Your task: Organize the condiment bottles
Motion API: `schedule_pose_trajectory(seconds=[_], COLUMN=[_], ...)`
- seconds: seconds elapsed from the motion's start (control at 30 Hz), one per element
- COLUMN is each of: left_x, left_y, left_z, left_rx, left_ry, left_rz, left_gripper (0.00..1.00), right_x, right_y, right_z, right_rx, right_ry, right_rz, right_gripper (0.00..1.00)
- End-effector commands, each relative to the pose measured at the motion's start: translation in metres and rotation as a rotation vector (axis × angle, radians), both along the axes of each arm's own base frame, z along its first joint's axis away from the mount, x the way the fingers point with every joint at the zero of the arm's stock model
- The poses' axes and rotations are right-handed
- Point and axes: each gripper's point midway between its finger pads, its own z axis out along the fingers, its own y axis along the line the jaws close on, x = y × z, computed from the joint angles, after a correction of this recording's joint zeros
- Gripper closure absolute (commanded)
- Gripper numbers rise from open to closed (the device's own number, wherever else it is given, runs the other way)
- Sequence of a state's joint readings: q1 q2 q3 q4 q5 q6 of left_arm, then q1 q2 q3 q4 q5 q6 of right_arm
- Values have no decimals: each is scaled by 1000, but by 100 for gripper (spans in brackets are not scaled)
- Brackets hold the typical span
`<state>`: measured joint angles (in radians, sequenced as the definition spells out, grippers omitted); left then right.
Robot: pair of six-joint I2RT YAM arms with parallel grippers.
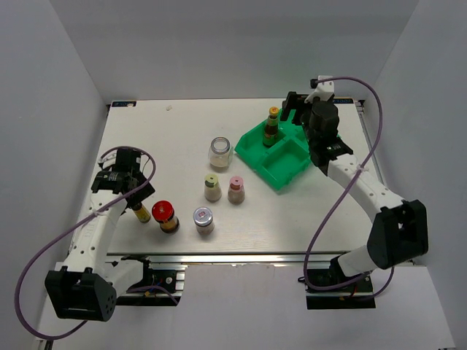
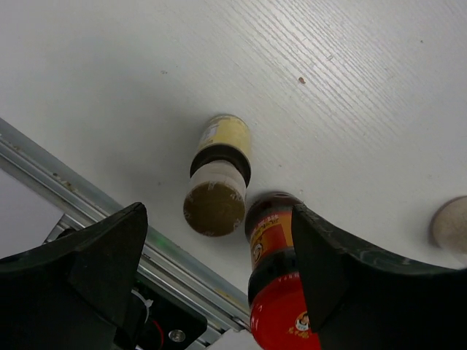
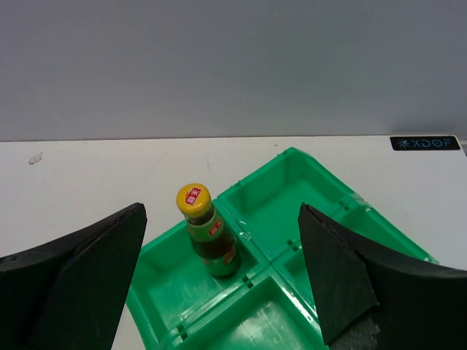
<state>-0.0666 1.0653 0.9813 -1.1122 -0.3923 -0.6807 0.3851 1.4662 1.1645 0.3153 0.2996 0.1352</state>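
Left fingers (image 2: 95, 266), wide, hover over the bottle (image 2: 219, 175) beside the jar (image 2: 277, 292); next, lower and close. Right fingers (image 3: 80, 277) gape by the tray (image 3: 306, 189).

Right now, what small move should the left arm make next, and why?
Probably lower the open left claw around the brown-capped bottle, biased slightly away from the red-lidded jar. The bottle sits between the fingers in the wrist view, but the jar stands right beside it and one finger overlaps it, so a straight drop could knock the jar.
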Motion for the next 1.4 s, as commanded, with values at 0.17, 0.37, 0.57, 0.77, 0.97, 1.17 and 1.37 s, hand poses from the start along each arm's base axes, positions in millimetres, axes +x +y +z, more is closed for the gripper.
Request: schedule_pose_trajectory(seconds=[0.17, 0.37, 0.57, 0.77, 0.97, 1.17, 1.37], left_x=[19, 20, 16, 17, 16, 21, 45], left_y=[3, 7, 1, 1, 2, -2, 12], left_z=[-1, -1, -12, -16, -16, -2, 59], left_rx=[20, 56, 26, 25, 32, 18, 102], left_ry=[-49, -22, -4, -5, 3, -32, -182], left_rz=[4, -28, -46, -48, -48, -79, -61], left_gripper=[12, 17, 25, 42, 53, 90, 100], right_x=[-36, -56, -71, -82, -97, -106, -110], right_y=[-30, -48, -70, -80, -96, -102, -108], right_z=[6, 0, 3, -9, -24, -20, -20], right_rx=[55, 56, 61, 62, 56, 66, 62], right_ry=[-36, -12, -11, 15, 47, 32, 25], right_rz=[-85, -144, -238, -276, -346, -356, -379], right_gripper=[11, 11, 11, 11, 11, 11, 11])
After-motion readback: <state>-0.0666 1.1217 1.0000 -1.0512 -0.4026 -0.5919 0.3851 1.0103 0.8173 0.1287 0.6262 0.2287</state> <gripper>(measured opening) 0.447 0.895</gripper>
